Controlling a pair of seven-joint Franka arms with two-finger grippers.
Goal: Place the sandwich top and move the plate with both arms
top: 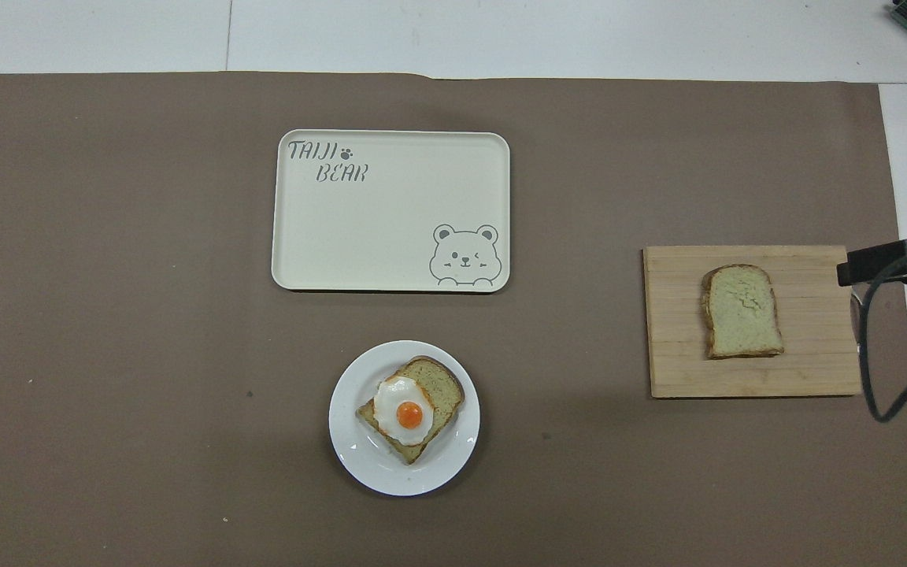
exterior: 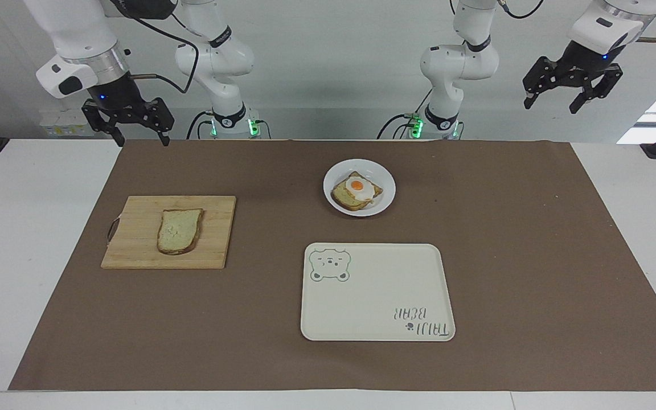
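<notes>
The sandwich top point(exterior: 179, 230) lies flat on a wooden cutting board point(exterior: 134, 239) toward the right arm's end of the table; it also shows in the overhead view point(top: 741, 310). The white plate point(exterior: 373, 168) sits near the robots at mid-table and holds a bread slice with a fried egg point(exterior: 356, 191); the plate also shows in the overhead view point(top: 359, 465). My right gripper point(exterior: 140, 138) hangs open and empty over the table's edge nearest the robots, apart from the board. My left gripper point(exterior: 550, 106) is open and empty, raised high over the left arm's end of the table.
A cream bear-printed tray point(exterior: 377, 291) lies farther from the robots than the plate, bare. A brown mat point(exterior: 533, 256) covers most of the table. In the overhead view only the edge of each hand shows at the sides.
</notes>
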